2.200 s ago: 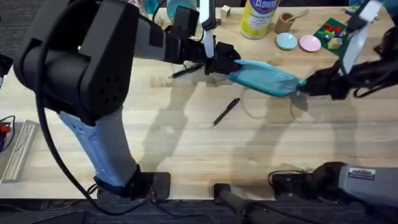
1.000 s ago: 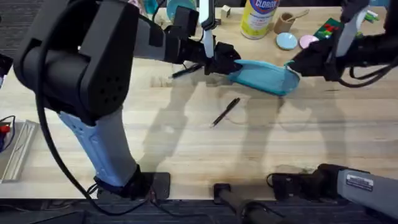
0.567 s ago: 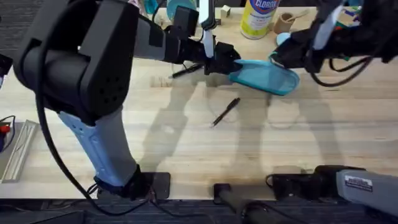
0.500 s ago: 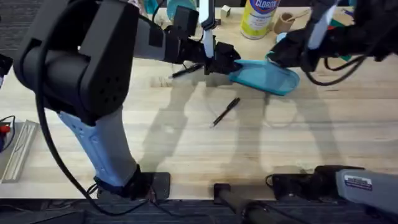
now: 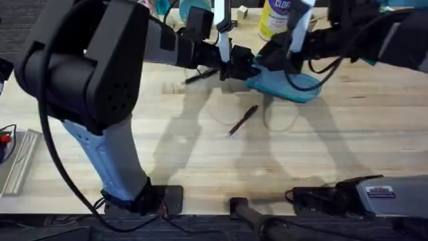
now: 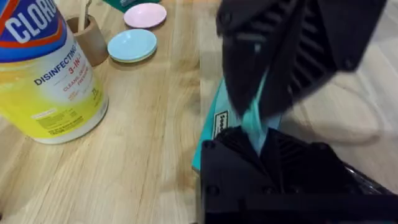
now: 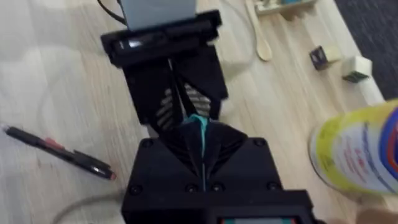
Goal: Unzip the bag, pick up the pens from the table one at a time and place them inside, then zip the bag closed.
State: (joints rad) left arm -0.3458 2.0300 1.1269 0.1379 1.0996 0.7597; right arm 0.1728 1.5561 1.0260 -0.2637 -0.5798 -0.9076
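Overhead, the bag lies at the far middle of the bench. The left claw pinches its left end, and the right claw is clamped on turquoise fabric right beside it. 2 pens rest apart: 1 near the bag, 1 under the left arm.

The left end effector and the right end effector pinch the turquoise bag beside a Clorox canister.

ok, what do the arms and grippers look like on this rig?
Left arm: bulky black housing, pale grey-blue lower link, black cable along it. Right arm: black with looping black cables, grey labelled base. Left gripper and right gripper: black, angular, ribbed.
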